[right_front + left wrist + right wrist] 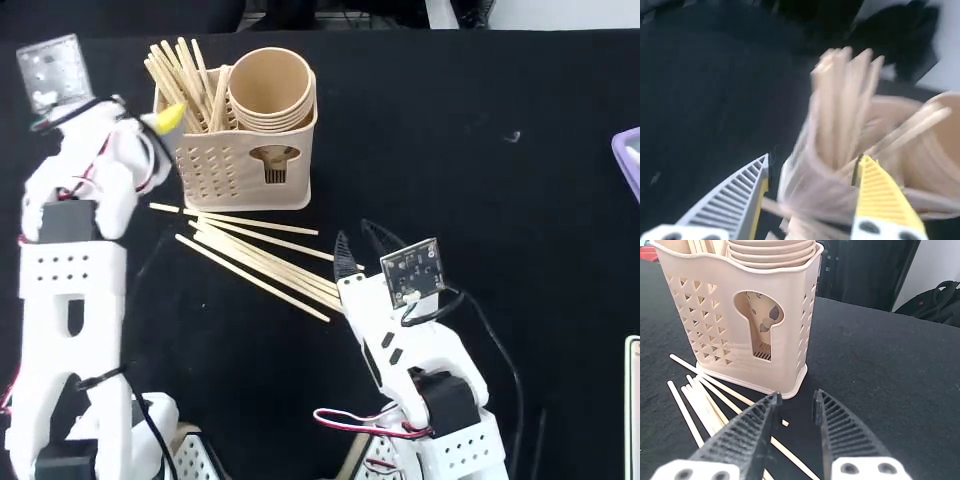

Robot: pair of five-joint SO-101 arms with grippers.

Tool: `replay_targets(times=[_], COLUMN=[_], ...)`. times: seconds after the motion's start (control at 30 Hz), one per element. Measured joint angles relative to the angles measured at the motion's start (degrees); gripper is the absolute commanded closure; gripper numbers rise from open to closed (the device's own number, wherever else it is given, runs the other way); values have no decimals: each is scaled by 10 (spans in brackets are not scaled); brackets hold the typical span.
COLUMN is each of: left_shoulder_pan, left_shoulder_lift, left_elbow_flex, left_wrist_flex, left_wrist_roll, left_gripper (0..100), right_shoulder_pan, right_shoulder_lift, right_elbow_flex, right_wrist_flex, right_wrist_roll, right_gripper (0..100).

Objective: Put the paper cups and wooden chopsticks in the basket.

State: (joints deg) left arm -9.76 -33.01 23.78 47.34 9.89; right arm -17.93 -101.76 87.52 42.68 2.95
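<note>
Already stacked paper cups and a chopstick bundle stand in the basket.
Left gripper gapes wide beside that bundle; right gripper, narrowly parted, hovers above loose wooden chopsticks lying on the table just before the basket.

The beige perforated plastic basket has a smooth, faintly satin moulded surface, and the stacked tan paper cups are matt with rolled rims. The thin pale wooden chopsticks are bare, unvarnished wood, while the black table cover is a matt cloth with a fine, slightly rough nap. The right gripper is matt black plastic with ribbed faces, the left gripper is ribbed grey and yellow plastic, and the white arm shells are smooth plastic.
</note>
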Motion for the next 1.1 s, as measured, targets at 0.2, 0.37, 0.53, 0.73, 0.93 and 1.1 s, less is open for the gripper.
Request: replay_targets(times=[0.2, 0.37, 0.53, 0.73, 0.93, 1.1], left_shoulder_pan=[-69, -112, -166, -206, -287, -336], left_shoulder_lift=[-2, -2, -2, -2, -2, -2], left_elbow_flex=[-25, -53, -82, -120, -185, -228], left_wrist_flex=[151, 237, 246, 247, 247, 247], left_wrist_roll=[1, 2, 2, 4, 8, 8], left_gripper=[712, 712, 712, 712, 712, 712], right_shoulder_pan=[0, 0, 0, 0, 0, 0], right_shoulder_lift=[0, 0, 0, 0, 0, 0], right_elbow_flex=[0, 0, 0, 0, 0, 0], right_wrist_flex=[0, 0, 0, 0, 0, 0], right_wrist_roll=[0, 0, 0, 0, 0, 0], right_gripper=[882, 882, 882, 882, 882, 882])
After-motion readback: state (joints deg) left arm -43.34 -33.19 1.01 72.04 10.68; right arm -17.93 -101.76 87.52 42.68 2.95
